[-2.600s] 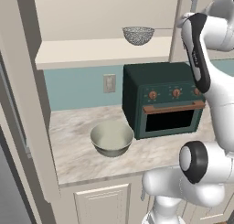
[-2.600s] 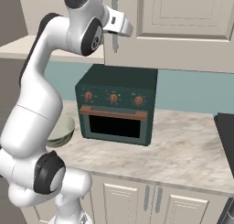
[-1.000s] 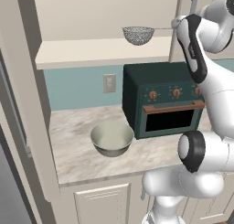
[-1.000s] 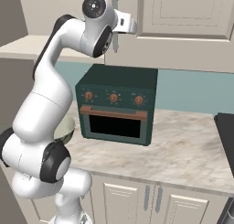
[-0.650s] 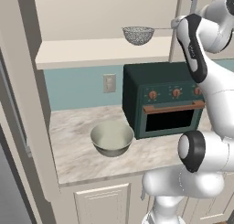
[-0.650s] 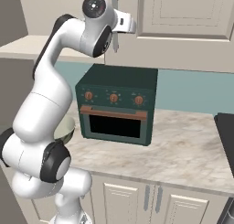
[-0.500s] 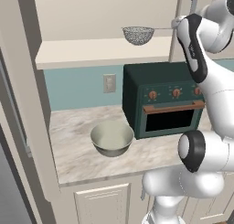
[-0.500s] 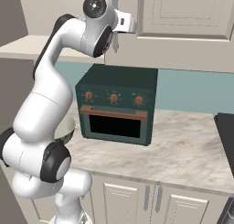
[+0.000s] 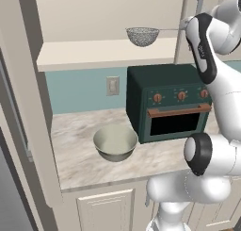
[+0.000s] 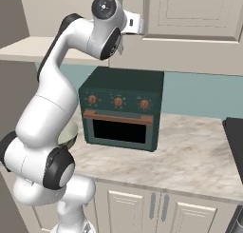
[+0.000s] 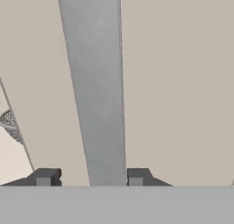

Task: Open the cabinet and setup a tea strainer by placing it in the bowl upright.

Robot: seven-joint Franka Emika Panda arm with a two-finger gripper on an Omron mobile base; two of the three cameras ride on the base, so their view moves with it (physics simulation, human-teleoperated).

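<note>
The claw (image 11: 91,177) is up at the cabinet (image 11: 183,81), its two dark tips standing apart on either side of the long silver bar handle (image 11: 93,81); a gap shows between the handle and the left tip, and the right tip sits just beside the bar, so I cannot tell whether it touches. The handle runs the length of the hand view, between the tips, in front of the beige door panel. In the left base view the tea strainer (image 9: 142,36) sits on the cabinet shelf (image 9: 84,53) near its right end, above the dark green toaster oven (image 9: 169,100), its thin handle pointing right toward the arm's wrist. A sliver of its mesh also shows at the left edge of the hand view. The bowl (image 9: 115,143) stands upright on the desk (image 9: 75,154), just left of the oven's front corner and near the desk's front edge. The oven stands toward the back of the desk, below the shelf.
</note>
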